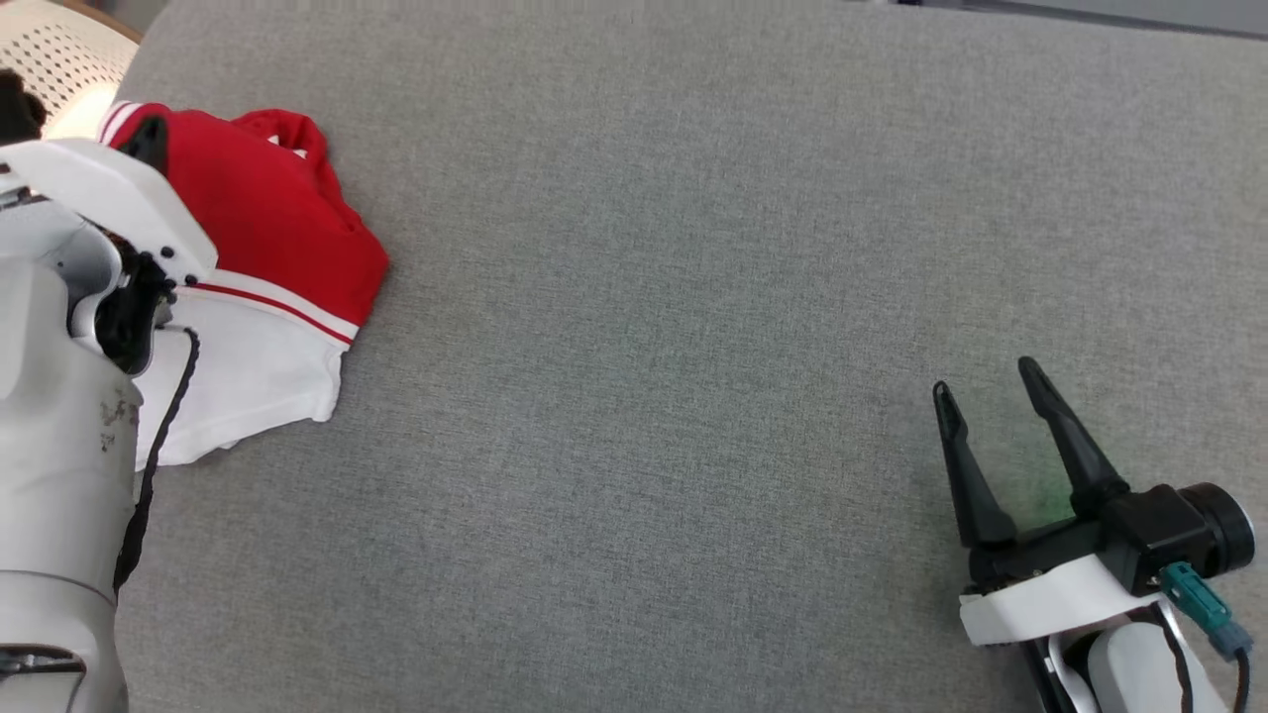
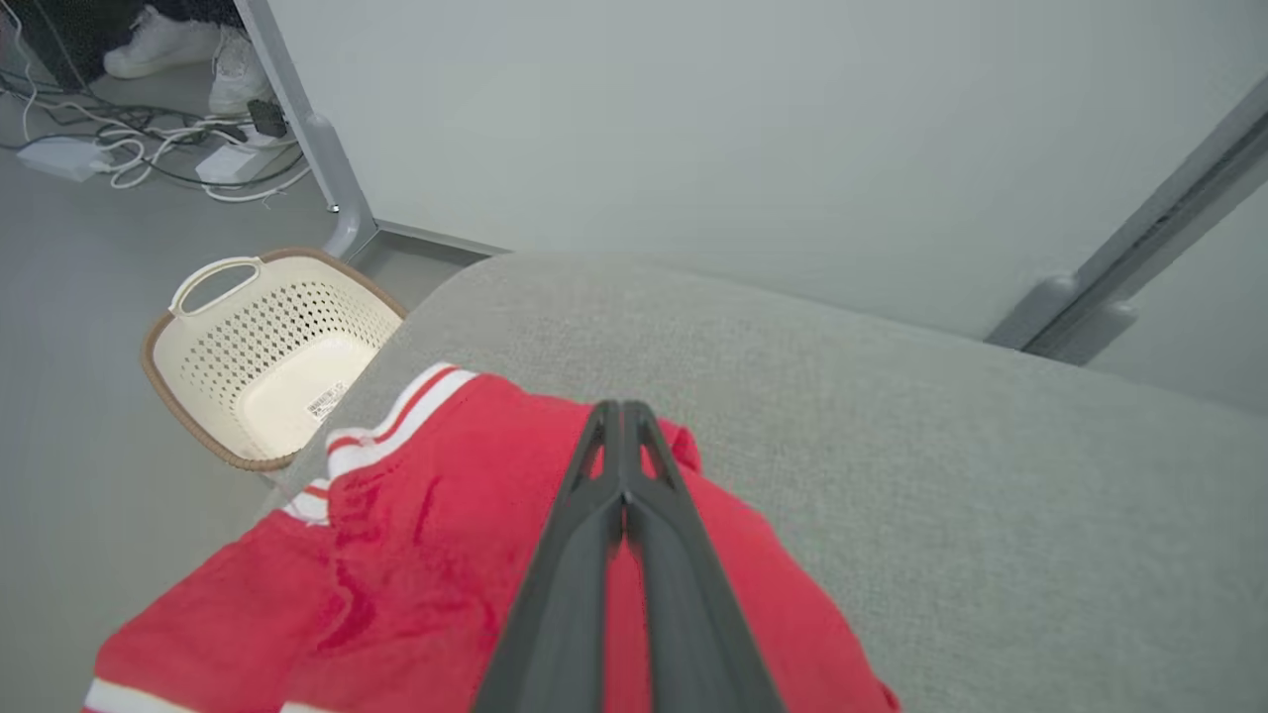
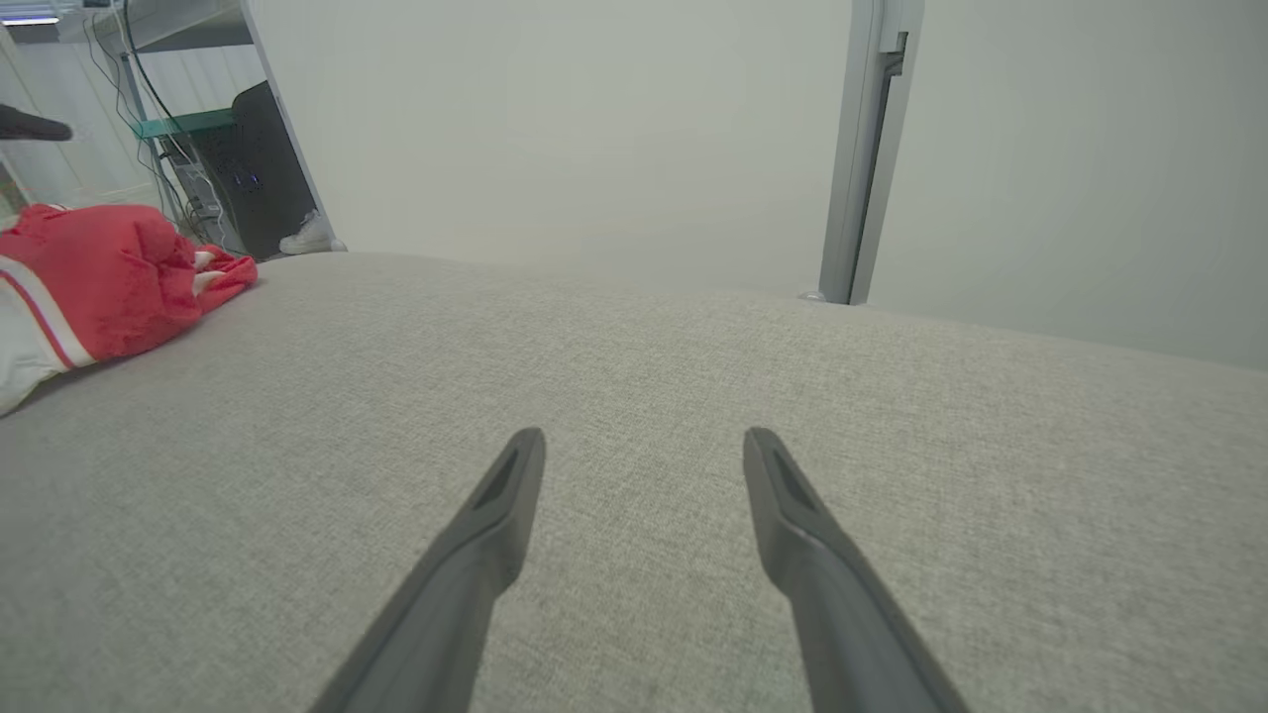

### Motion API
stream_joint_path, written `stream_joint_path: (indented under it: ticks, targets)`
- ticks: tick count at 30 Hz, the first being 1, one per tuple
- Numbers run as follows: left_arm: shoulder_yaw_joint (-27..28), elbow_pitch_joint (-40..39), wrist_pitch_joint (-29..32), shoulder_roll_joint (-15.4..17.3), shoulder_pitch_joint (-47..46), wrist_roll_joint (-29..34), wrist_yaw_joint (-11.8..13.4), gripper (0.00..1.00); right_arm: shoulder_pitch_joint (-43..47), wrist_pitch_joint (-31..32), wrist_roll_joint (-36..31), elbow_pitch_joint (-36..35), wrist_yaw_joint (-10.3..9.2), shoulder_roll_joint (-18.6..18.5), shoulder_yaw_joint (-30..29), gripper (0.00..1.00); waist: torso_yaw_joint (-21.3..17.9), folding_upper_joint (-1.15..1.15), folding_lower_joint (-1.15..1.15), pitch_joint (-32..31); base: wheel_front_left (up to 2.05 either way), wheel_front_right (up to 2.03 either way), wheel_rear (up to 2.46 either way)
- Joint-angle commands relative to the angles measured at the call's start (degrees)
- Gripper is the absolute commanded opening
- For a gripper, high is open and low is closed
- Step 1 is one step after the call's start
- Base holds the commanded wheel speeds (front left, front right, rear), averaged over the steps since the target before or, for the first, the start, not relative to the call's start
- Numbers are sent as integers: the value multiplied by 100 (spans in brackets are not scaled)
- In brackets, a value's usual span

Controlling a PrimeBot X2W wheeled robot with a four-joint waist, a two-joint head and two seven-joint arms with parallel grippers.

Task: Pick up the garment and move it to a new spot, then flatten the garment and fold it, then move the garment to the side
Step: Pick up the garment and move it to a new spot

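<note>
Two grippers are over a wide grey cushion [image 1: 693,297]. The garment [image 1: 277,228], red and white with thin stripes, lies in a crumpled heap at the cushion's far left, close to its edge. Its red part is farther from the robot and its white part is nearer. The pale left forearm [image 1: 59,416] covers the garment's left side in the head view.

The left gripper [image 2: 621,408] is over the red cloth with its two dark fingers pressed together along their length. Whether any fabric is caught between them cannot be told.

The right gripper [image 1: 986,381] is at the lower right, well apart from the garment, with its fingers spread wide and nothing between them. Bare cushion lies beneath it.

Beyond the cushion's left edge, a cream basket [image 2: 267,356] with holes in its walls and a brown rim stands on the floor. Farther off, white cables [image 2: 149,149] lie tangled on the floor beside a person's pale shoes [image 2: 158,45].
</note>
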Motion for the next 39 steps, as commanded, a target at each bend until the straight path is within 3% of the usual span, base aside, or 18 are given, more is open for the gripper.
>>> stream_joint_path:
  ticks: [1, 7, 11, 14, 17, 18, 21, 25, 39]
  targets:
    - [-157, -240, -144, -3, -20, -167, 2, 0, 95, -9, 48, 46, 1, 57, 6, 100, 47, 0, -1, -242, 0, 0, 0]
    - [-937, -1461, -423, 181, 198, -987, 1, 0, 177, -9, 153, 125, 1, 286, 86, 100, -65, 0, -1, -840, 0, 0, 0]
    - [-1308, -2267, -338, 501, 394, -1423, 0, 0, 286, -8, 214, 160, 1, 465, 46, 100, -237, 0, -1, -1174, 0, 0, 0]
    - [-1413, -2555, -342, 893, 558, -1348, 8, 0, 409, -8, 262, 159, 1, 555, -17, 100, -329, 0, -1, -1270, 0, 0, 0]
    - [-1333, -2409, -412, 1192, 835, -1172, 422, 0, 550, -9, 233, 178, 1, 605, -44, 100, -379, 0, -1, -1143, 0, 0, 0]
    - [-1272, -2318, -425, 1241, 880, -1176, 553, 100, 555, -9, 212, 187, 1, 596, -64, 100, -383, 0, -1, -1077, 0, 0, 0]
    - [-1136, -1986, -433, 1258, 970, -1273, 780, 100, 499, -8, 169, 181, 1, 513, -150, 100, -382, 0, -1, -849, 0, 0, 0]
    - [-1160, -1444, -235, 1189, 883, -1318, 857, 100, 337, -9, 140, 117, 1, 346, -201, 100, -344, 0, -1, -512, 0, 0, 0]
    - [-1228, 281, 353, 862, 171, -1549, 724, 100, -228, -9, 128, -63, 1, 68, -153, 100, -487, 0, -1, 410, 0, 0, 0]
